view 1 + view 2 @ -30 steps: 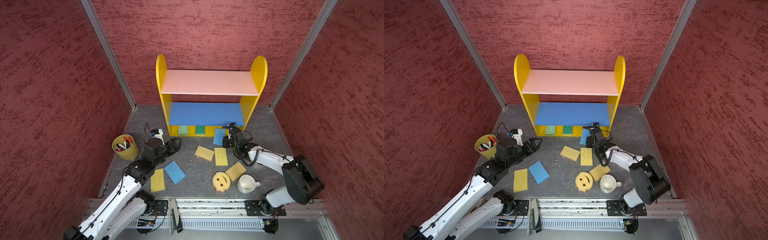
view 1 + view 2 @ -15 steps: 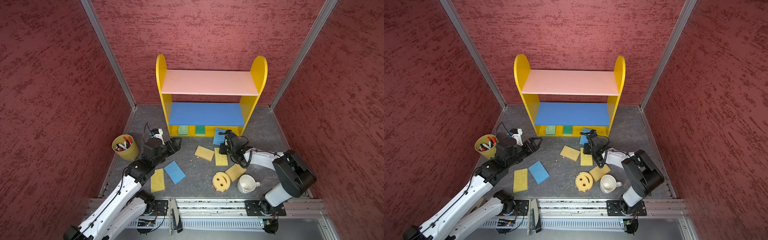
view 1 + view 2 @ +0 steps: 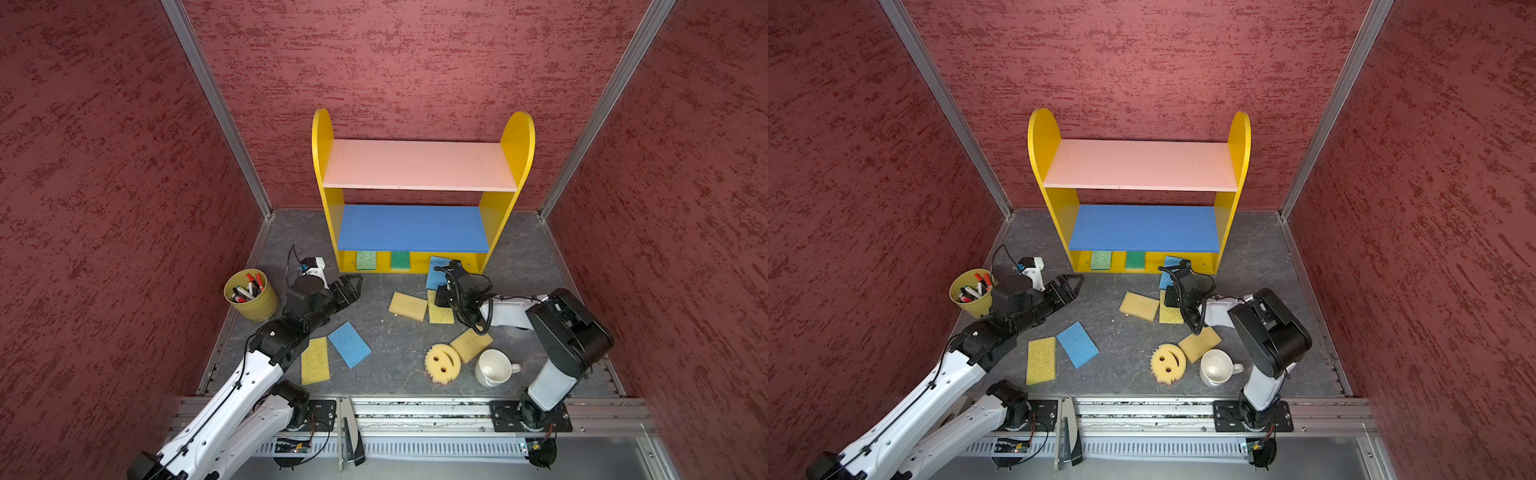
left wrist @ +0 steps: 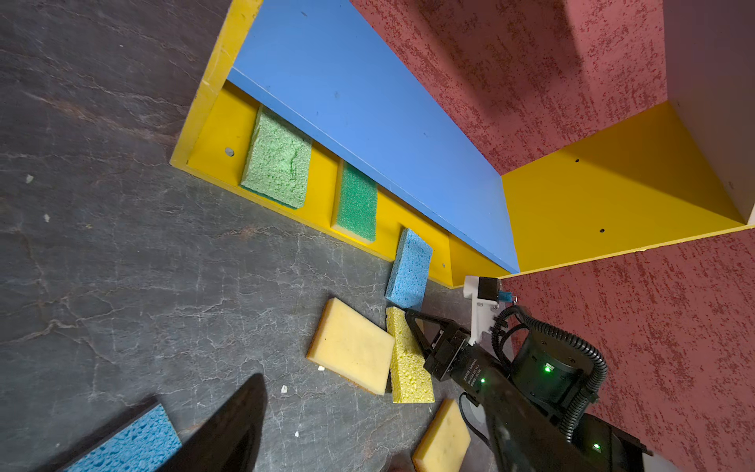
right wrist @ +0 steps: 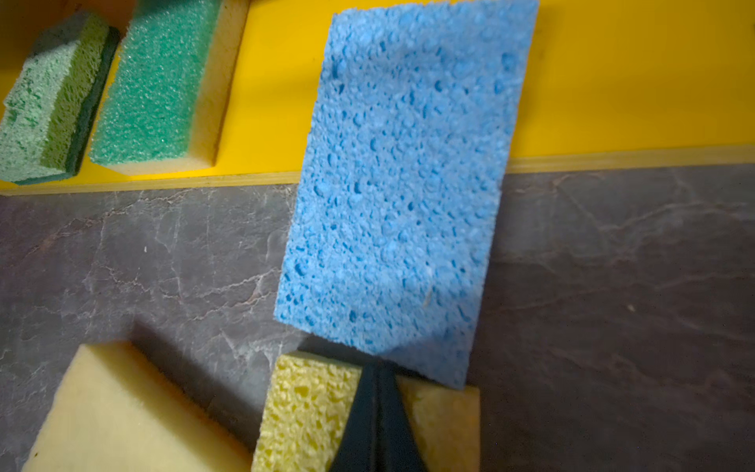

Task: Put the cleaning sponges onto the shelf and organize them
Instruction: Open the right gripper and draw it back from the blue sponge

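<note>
Shelf [image 3: 415,164] is set at far centre of desk [image 3: 386,332]; its pink and blue boards are seen bare in both top views. Left pincer [image 3: 1073,284] is seen near the shelf's left foot, jaws apart. Right pincer [image 5: 378,370] is shown pressed together in both wrist views, tips at the near edge of a blue sponge [image 5: 400,184]; in both top views they are hidden. That sponge is laid half on the shelf's yellow base, half on desk. A light green sponge [image 4: 278,159] and a darker green sponge [image 4: 355,200] are lodged on the base, left part. From above they are largely covered by the blue board; the wrist views show them fuller.
</note>
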{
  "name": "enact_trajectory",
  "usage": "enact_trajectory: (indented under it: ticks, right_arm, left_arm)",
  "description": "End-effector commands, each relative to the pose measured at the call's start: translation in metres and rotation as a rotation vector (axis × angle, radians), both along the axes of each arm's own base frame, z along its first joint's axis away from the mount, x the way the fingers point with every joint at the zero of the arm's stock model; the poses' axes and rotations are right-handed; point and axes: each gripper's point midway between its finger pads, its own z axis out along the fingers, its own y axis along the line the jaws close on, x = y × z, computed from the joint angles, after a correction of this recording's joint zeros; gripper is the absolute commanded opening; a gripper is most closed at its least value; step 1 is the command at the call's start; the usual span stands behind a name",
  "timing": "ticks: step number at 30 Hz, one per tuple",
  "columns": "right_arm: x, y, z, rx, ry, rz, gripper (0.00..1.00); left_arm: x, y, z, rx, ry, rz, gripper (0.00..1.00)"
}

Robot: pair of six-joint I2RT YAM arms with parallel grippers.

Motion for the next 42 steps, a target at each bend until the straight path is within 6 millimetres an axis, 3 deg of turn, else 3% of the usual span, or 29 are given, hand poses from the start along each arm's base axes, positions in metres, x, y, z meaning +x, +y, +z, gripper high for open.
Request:
enact_trajectory:
  ticks: [1,8,23,27,31,37,42]
  right_arm:
    - [0.012,-0.002,-0.006,-0.016,-0.019,-0.048,0.00]
    - [0.010,0.000,-0.012,-0.014,0.000,-0.037,0.00]
    - [-0.034,-0.007,0.010,0.093,0.042,-0.015,0.00]
    - [-0.028,-0.005,0.031,0.099,-0.004,-0.008,0.00]
    - [-0.015,-0.001,0.037,0.085,-0.030,-0.008,0.00]
    - [0.002,0.013,0.029,0.079,-0.021,0.023,0.00]
    - [0.013,0.013,0.011,0.070,0.007,0.006,0.00]
  left_arm:
    - [0.001,0.003,0.002,0.008,-0.007,0.008,0.83]
    - [0.002,0.004,0.002,0.011,-0.003,0.012,0.82]
    - [0.006,0.001,0.004,-0.004,-0.002,-0.003,0.82]
    - [0.005,0.001,0.004,-0.005,-0.001,-0.001,0.82]
    - [0.005,0.000,0.003,-0.012,0.001,-0.005,0.82]
    - [0.003,0.004,0.003,-0.002,0.000,0.005,0.82]
    - [0.003,0.007,0.001,0.007,0.003,0.015,0.82]
